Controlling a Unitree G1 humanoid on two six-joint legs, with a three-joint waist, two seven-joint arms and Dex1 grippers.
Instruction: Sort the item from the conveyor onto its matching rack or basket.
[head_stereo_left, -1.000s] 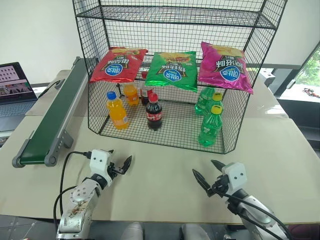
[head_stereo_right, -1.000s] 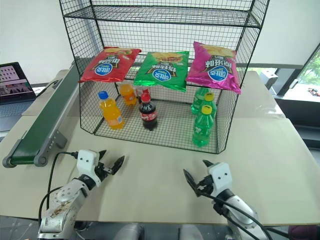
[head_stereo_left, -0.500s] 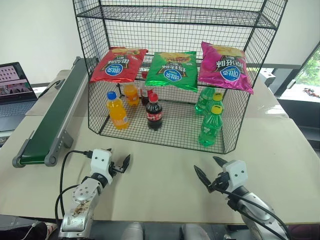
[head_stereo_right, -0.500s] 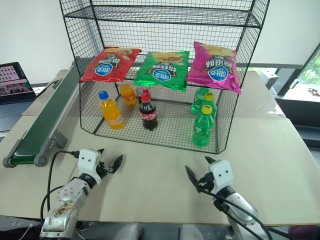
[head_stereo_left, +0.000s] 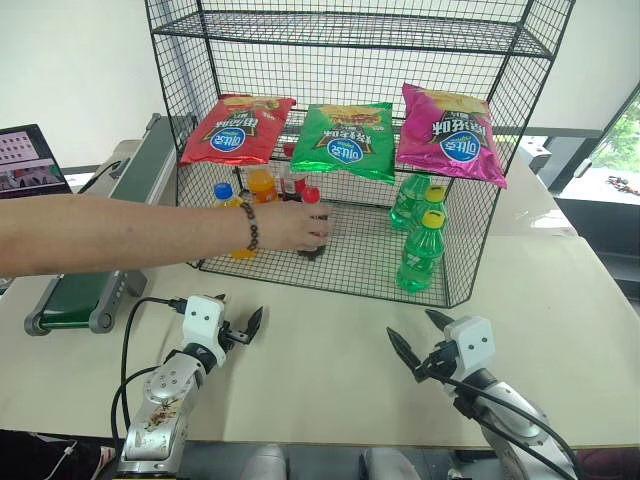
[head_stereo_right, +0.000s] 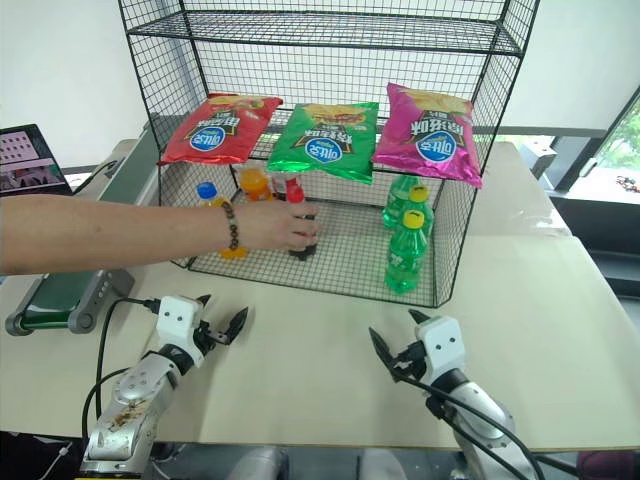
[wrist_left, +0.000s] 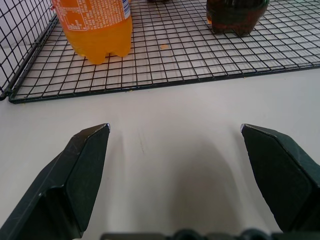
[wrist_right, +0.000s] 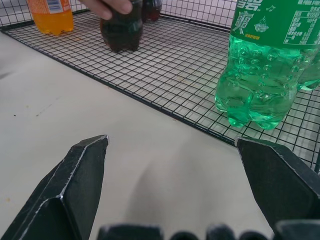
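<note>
Person's hand gripping cola bottle inside rack

Bright and even, with daylight from the window at far right. Soft, faint shadows on the pale desk. Mild glare on the chip bags. Sharp in the head views; slightly soft in the near foreground of the wrist views.

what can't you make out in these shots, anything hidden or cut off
- Cola bottle: a person's hand wraps it in both eye views, hiding its label.
- Conveyor: the person's forearm hides its middle.
- Front orange-drink bottle: the left wrist view's edge cuts off its top.
- Laptop: cut off by the eye views' edge.
</note>
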